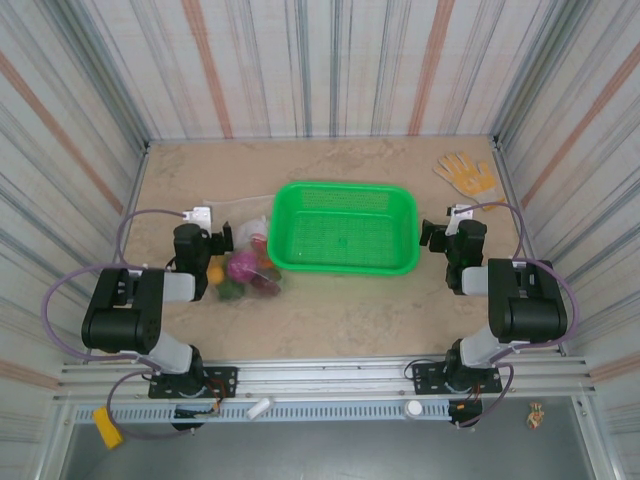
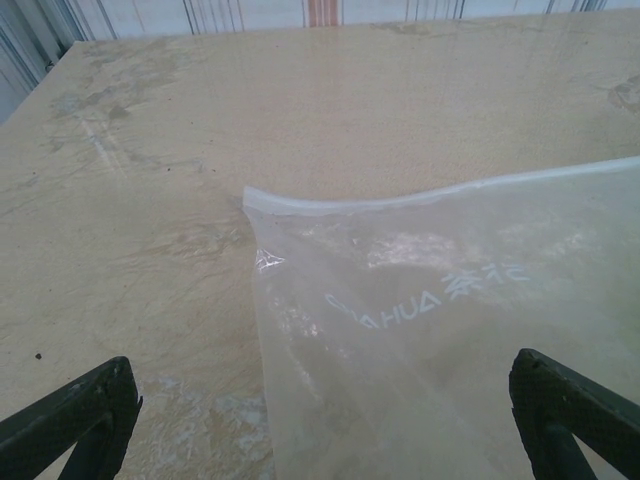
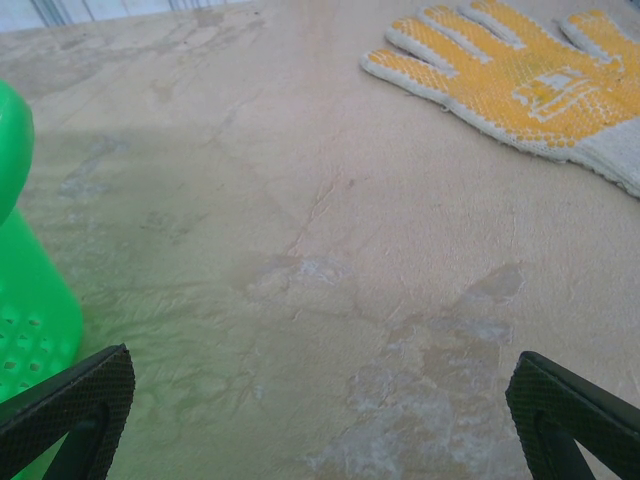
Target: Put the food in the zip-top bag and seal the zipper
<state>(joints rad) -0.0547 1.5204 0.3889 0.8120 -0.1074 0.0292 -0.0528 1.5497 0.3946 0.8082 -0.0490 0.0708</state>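
I've got the food (image 1: pixel 243 270) just left of the green basket (image 1: pixel 345 225), apparently already inside the zip-top bag (image 1: pixel 255 250). L gripper (image 2: pixel 320 420) is spread wide and empty over the bag, w/ the zipper (image 2: pixel 440 192) ahead, prob. lined up for sealing. I can't tell if the strip's shut. R gripper (image 3: pixel 320 420) is also wide and empty, just right of the basket, parked clear near the glove (image 3: pixel 520 75).

We see a beige marbled tabletop (image 1: pixel 330 320). A clear crinkly plastic pouch (image 2: pixel 450 330) lies between the left fingers (image 2: pixel 80 415); a yellow-dotted knit glove (image 3: pixel 520 70) lies beyond the right fingers (image 3: pixel 70 400), a green plastic mesh basket (image 3: pixel 25 280) left of them.
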